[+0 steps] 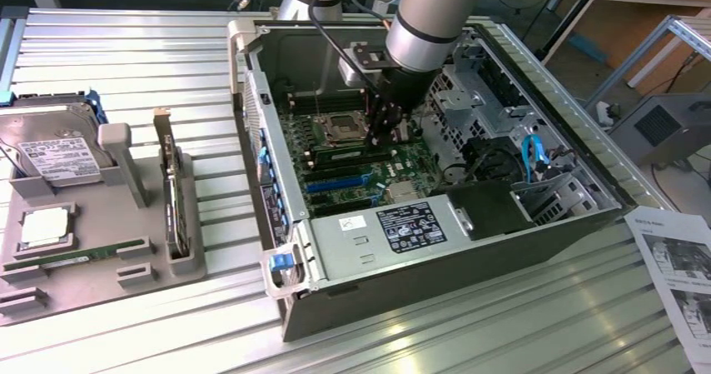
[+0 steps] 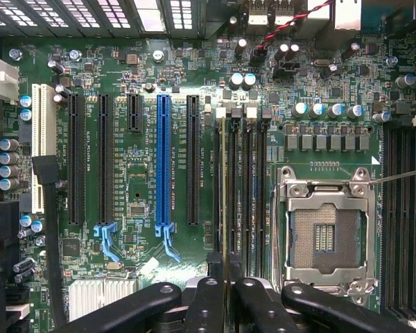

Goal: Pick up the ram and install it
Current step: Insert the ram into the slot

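Wrist view — pincer (image 2: 226, 295) clamped on the ram (image 2: 224, 180), held edge-on in line with the memory slots (image 2: 253, 187) — likely so it seats straight.

Case (image 1: 444, 299) on table (image 1: 133, 57), tray (image 1: 67, 295) at exterior view's left of case, gripper (image 1: 384, 141) inside case above motherboard (image 2: 135, 173), ram (image 2: 224, 180) beside socket (image 2: 324, 232).

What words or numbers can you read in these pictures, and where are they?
Power supply label: too small to read.
Hard drive label: blurred.
Paper sheet: blurred.
White printing on the motherboard: too small to read.
So nothing can be quoted.
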`<control>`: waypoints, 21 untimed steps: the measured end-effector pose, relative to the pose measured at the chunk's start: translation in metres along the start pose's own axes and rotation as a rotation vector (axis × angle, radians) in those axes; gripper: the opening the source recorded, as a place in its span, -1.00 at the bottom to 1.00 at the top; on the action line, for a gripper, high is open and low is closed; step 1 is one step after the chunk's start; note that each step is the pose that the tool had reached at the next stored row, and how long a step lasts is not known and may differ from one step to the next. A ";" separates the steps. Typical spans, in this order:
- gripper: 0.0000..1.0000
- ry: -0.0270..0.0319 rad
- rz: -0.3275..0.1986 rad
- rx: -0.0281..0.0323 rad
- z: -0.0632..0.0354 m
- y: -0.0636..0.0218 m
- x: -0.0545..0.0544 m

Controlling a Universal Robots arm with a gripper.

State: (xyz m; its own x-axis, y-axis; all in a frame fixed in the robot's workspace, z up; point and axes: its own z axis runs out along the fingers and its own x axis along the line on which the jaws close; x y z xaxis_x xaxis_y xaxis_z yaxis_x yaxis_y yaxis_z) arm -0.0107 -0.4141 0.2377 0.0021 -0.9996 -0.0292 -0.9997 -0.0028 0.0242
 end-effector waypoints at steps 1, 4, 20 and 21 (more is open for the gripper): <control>-0.75 0.0002 0.000 0.0000 -0.0006 0.0000 0.000; -0.75 0.0002 0.000 0.0000 -0.0020 0.0000 0.000; -0.75 0.0005 0.000 -0.0001 -0.0029 0.0000 0.000; -0.75 0.0005 0.000 -0.0001 -0.0029 0.0000 0.000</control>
State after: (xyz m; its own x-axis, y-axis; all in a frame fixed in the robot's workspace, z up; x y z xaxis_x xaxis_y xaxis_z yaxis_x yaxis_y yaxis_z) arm -0.0106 -0.4142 0.2406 0.0018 -0.9996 -0.0287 -0.9997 -0.0025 0.0243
